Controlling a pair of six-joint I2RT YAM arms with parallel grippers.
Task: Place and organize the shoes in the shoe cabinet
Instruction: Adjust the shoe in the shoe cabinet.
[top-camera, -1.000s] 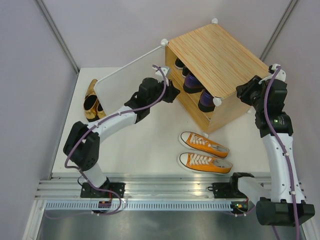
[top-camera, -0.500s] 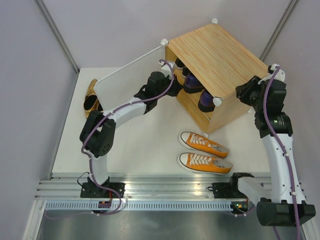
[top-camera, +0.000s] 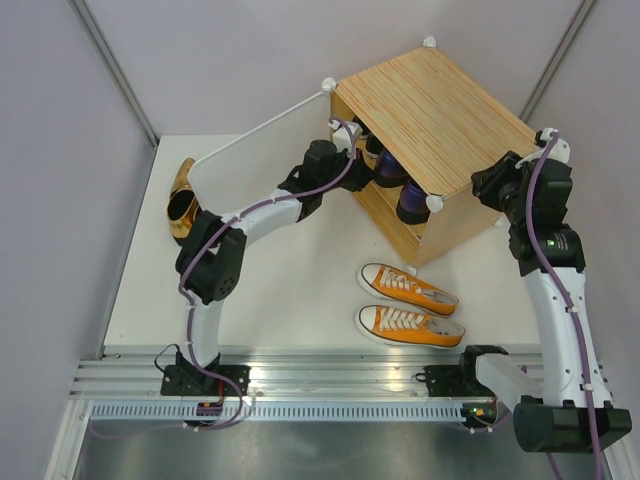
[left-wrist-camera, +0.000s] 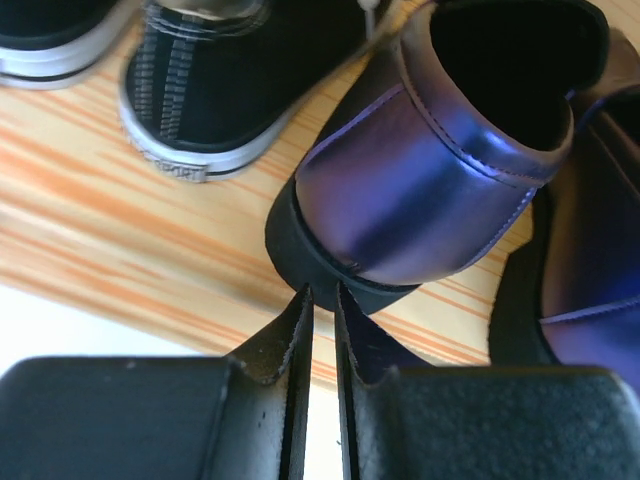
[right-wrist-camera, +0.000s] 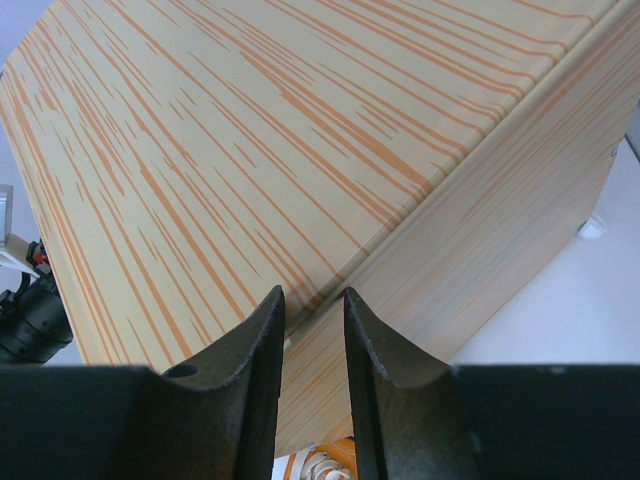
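Top view: shoe cabinet (top-camera: 430, 110) sits at 1 o'clock on the worktop (top-camera: 290, 290), open front facing 7 o'clock. Its white panel door (top-camera: 260, 150) is swung out toward 9 o'clock.

Left arm reaches into the upper compartment. The left gripper (top-camera: 350, 165) is at the mouth of the cabinet, beside the purple loafers (top-camera: 385, 165). In the left wrist view the left gripper (left-wrist-camera: 320, 292) has its fingers nearly together, only a thin slit between them and nothing in it. The tips are right at the heel sole of the nearer purple loafer (left-wrist-camera: 430, 190). The second loafer (left-wrist-camera: 590, 270) is at its 3 o'clock, just beside it. Black sneakers (left-wrist-camera: 220, 90) are at 10 o'clock of the loafer, heels facing the camera, on the same striped wooden shelf (left-wrist-camera: 120, 230).

Right gripper (top-camera: 490, 185) is at the cabinet's 4 o'clock side, near its top edge. In the right wrist view the right gripper (right-wrist-camera: 312, 295) has fingers slightly apart, with the cabinet's (right-wrist-camera: 200, 150) wooden edge showing in the gap. Can't tell if they touch it.

Orange sneakers (top-camera: 408, 308) lie side by side on the worktop at 6 o'clock of the cabinet, outside it, toes toward 9 o'clock. Gold pumps (top-camera: 180, 205) are at the worktop's 9 o'clock side, partly behind the door, well apart from the cabinet.
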